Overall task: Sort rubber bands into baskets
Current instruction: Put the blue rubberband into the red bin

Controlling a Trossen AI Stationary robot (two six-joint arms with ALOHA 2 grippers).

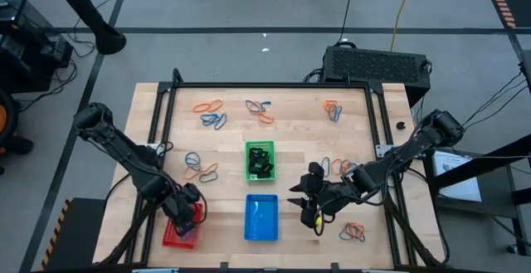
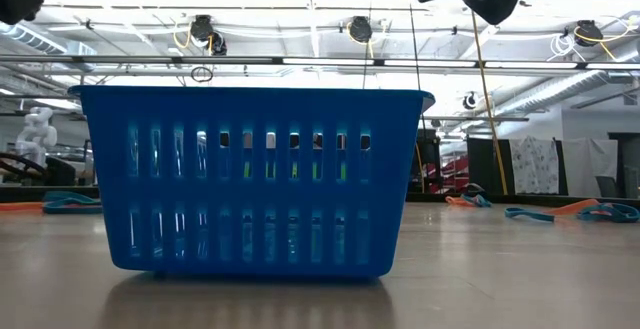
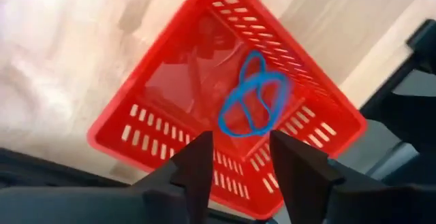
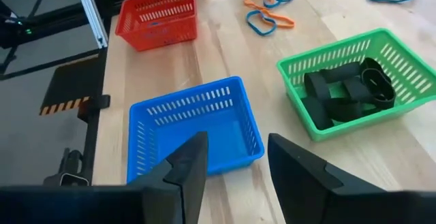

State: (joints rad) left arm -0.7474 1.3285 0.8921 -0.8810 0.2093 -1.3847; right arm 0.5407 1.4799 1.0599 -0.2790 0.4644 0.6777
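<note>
1. Table (image 1: 232, 153) carried the whole work: loose rubber bands (image 1: 209, 120) lay in small groups across the upper half of the high view and at the lower right, well apart from the baskets.
2. Baskets stood in the lower middle: the green basket (image 1: 260, 160) held several black bands, the blue basket (image 1: 261, 217) below it looked empty, and the red basket (image 1: 182, 233) was at the lower left.
3. Left gripper (image 3: 237, 157) hung directly above the red basket (image 3: 225, 108), its fingers apart with nothing between them.
4. Blue band (image 3: 253, 107) showed against the red basket's floor, in the middle of the left wrist view; whether it was already resting or falling, I could not tell.
5. Right gripper (image 4: 235, 161) waited with fingers apart near the blue basket (image 4: 194, 125), holding nothing.
6. Judgement: to do this drop well, the left gripper needed to rise straight up with fingers wide, so the band would not catch on a fingertip and lift out.
</note>
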